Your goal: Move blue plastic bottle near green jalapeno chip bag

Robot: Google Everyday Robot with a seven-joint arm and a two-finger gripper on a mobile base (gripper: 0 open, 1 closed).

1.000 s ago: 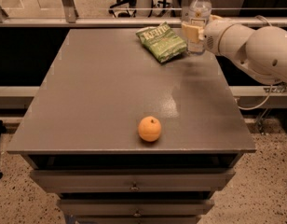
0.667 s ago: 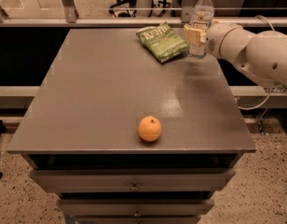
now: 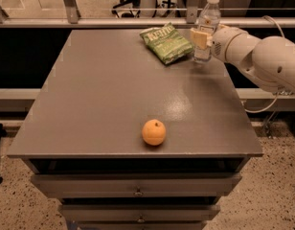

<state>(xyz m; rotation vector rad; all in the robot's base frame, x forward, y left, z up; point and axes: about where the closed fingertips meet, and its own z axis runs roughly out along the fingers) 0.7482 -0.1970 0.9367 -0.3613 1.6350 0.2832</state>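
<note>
The blue plastic bottle [image 3: 208, 19] is slim and clear with a white cap. It stands upright at the far right of the grey table [image 3: 114, 104]. The green jalapeno chip bag [image 3: 166, 44] lies flat just to its left, a small gap apart. My gripper [image 3: 203, 38] reaches in from the right and is opening around the bottle's lower half. One beige finger pad [image 3: 198, 37] shows in front of the bottle. The bottle's base sits at or just above the tabletop.
An orange [image 3: 153, 132] sits near the table's front edge, right of centre. A metal rail with glass [image 3: 114, 13] runs behind the table. Drawers [image 3: 138, 186] are below the tabletop. A cable [image 3: 262, 107] hangs off the right side.
The gripper and the bottle have shifted slightly right and lower, staying beside the chip bag. The orange and the bag have not moved.
</note>
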